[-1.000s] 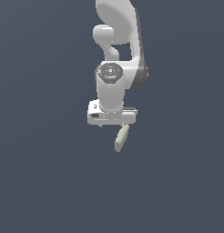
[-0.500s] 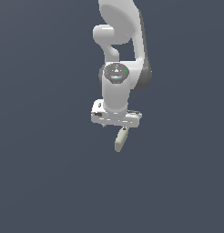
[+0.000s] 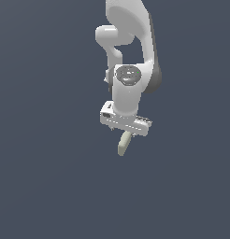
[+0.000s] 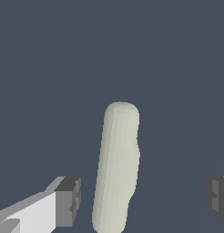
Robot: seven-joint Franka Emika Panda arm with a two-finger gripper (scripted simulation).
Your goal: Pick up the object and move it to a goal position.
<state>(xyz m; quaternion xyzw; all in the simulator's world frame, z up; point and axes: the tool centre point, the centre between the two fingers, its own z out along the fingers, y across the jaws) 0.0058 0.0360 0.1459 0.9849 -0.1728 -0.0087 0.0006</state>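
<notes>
The object (image 3: 123, 143) is a pale cream, capsule-like piece lying on the dark grey floor, just under the white arm's hand in the exterior view. In the wrist view the object (image 4: 116, 168) lies lengthwise between the two dark fingertips (image 4: 68, 200), with a gap on each side. My gripper (image 4: 143, 195) is open and straddles the object without touching it. The object sits nearer one finger than the other. In the exterior view the gripper (image 3: 125, 131) is mostly hidden under the hand's crossbar.
Only the flat dark grey floor (image 3: 51, 177) surrounds the arm. The arm's white links (image 3: 128, 28) rise behind the hand. No goal marker shows in either view.
The hand has shifted to the exterior view's right and slightly down, turning a little, so it now sits over the object. The object has stayed put.
</notes>
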